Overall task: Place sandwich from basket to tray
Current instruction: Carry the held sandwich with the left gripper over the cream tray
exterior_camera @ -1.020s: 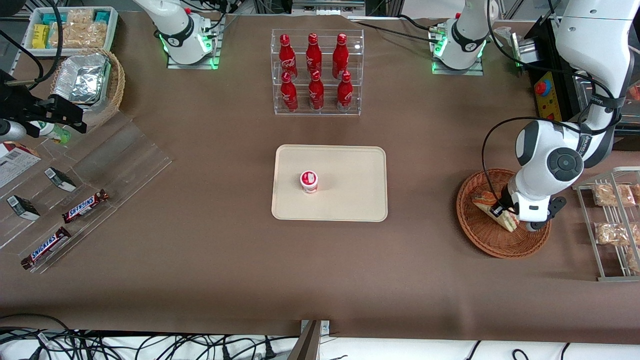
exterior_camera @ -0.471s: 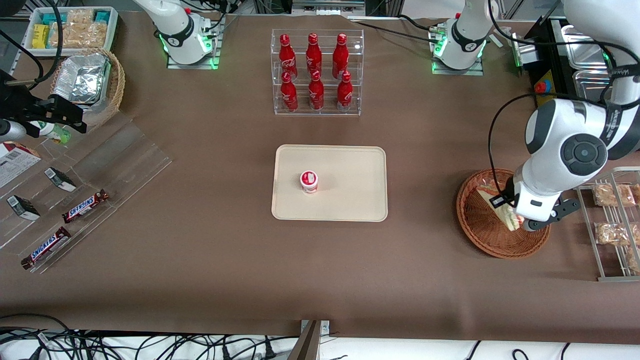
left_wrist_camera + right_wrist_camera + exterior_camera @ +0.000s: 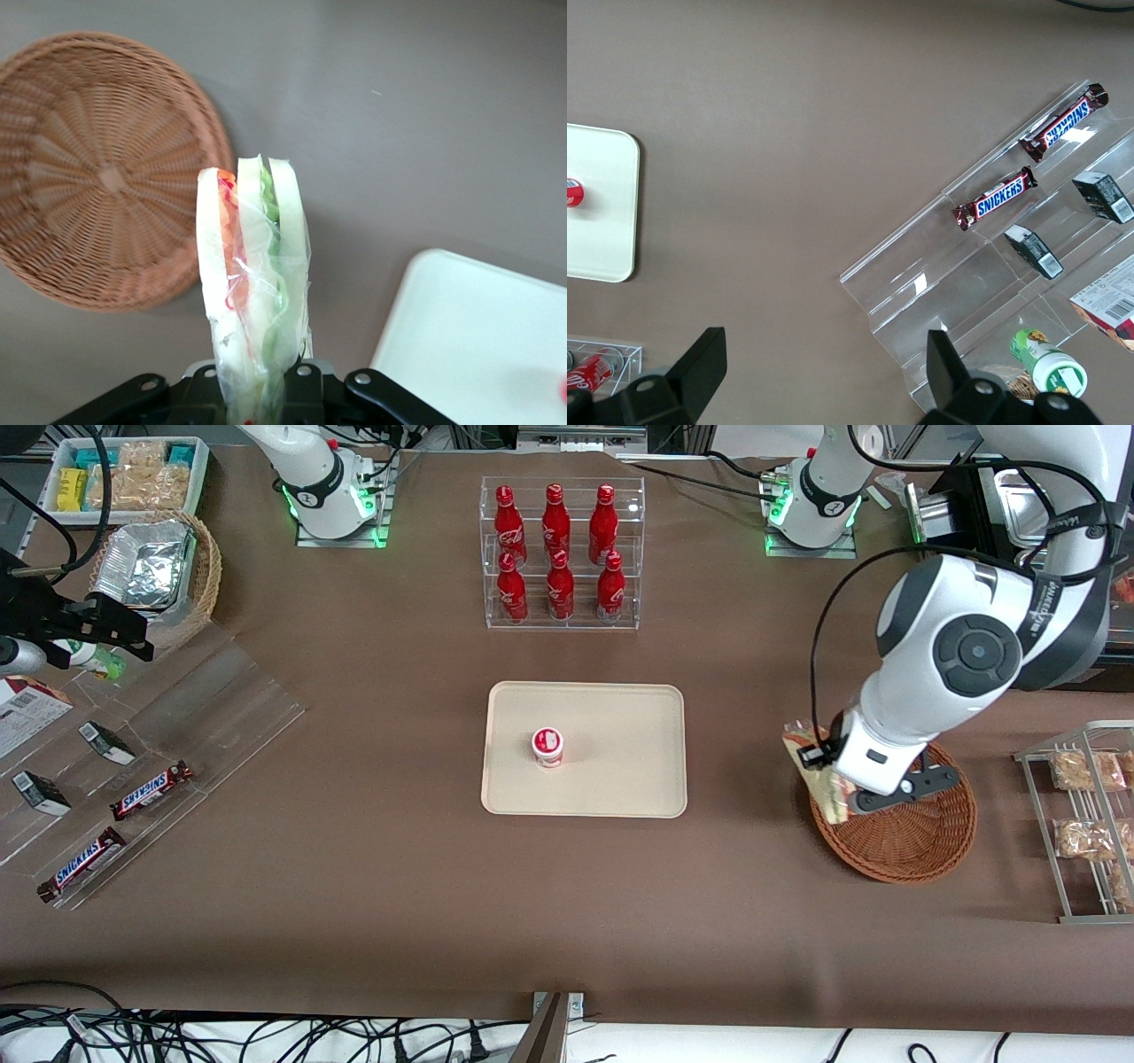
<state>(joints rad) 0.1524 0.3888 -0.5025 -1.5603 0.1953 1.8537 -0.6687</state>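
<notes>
- Pincer (image 3: 833, 793) clamps the sandwich (image 3: 252, 292) (wrapped wedge, upright) — lifted.
- Basket (image 3: 912, 841) lies just below it; tray (image 3: 620, 788) well off, toward the parked arm.

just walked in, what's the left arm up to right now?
The gripper is shut on the sandwich and holds it in the air over the rim of the basket on the side facing the tray. The basket shows nothing else inside. The tray holds only a small red-and-white cup, so the sandwich is not yet placed.
</notes>
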